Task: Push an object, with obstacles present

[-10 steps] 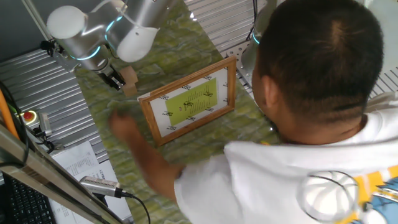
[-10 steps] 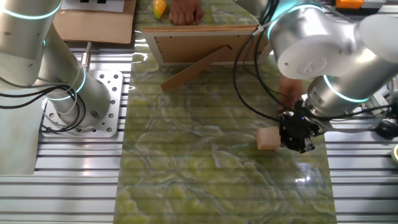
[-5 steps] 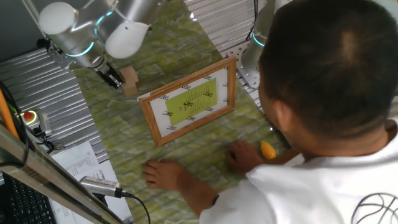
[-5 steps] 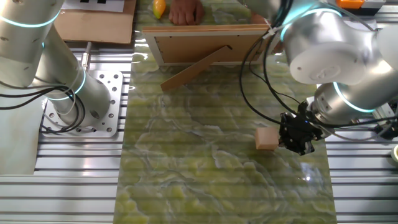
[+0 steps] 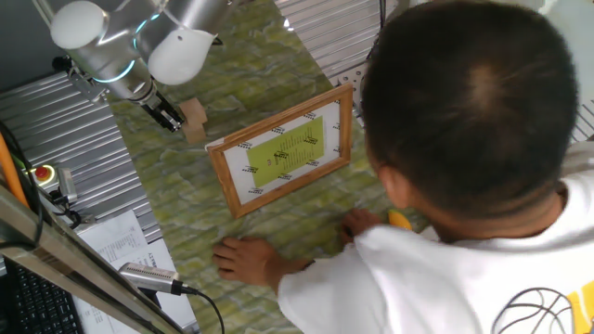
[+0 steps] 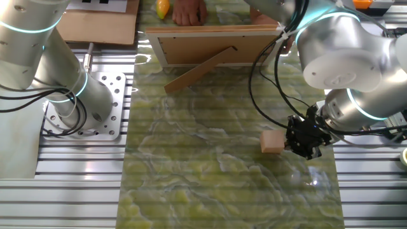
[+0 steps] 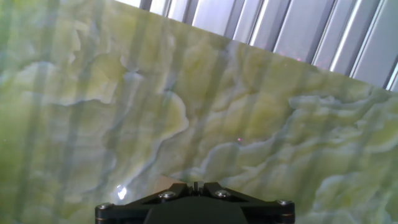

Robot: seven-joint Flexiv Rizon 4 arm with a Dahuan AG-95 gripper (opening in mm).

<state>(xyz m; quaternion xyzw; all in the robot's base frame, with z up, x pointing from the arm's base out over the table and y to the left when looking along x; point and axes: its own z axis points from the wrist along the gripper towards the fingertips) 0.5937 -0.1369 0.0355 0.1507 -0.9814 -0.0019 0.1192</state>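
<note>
The small tan wooden block (image 5: 193, 117) sits on the green marbled mat, also in the other fixed view (image 6: 272, 142). My gripper (image 5: 168, 117) is right beside it, fingers together and holding nothing; it touches or nearly touches the block's right side in the other fixed view (image 6: 300, 141). In the hand view the shut fingertips (image 7: 196, 185) show at the bottom edge. The picture frame (image 5: 283, 151) lies mid-mat, seen from behind with its stand (image 6: 213, 48). The orange-yellow teardrop piece (image 5: 399, 221) lies beyond the frame, by a person's hand (image 6: 163, 7).
A person leans over the near side of the mat, head (image 5: 473, 102) hiding much of it, with hands on the mat (image 5: 243, 258) and by the teardrop (image 6: 189, 10). A second robot arm's base (image 6: 82, 105) stands on the ribbed metal table at the left.
My gripper and the block have stayed in place. The person's hand stopped sweeping, the teardrop still rests on the mat, and their head moved over more of it.
</note>
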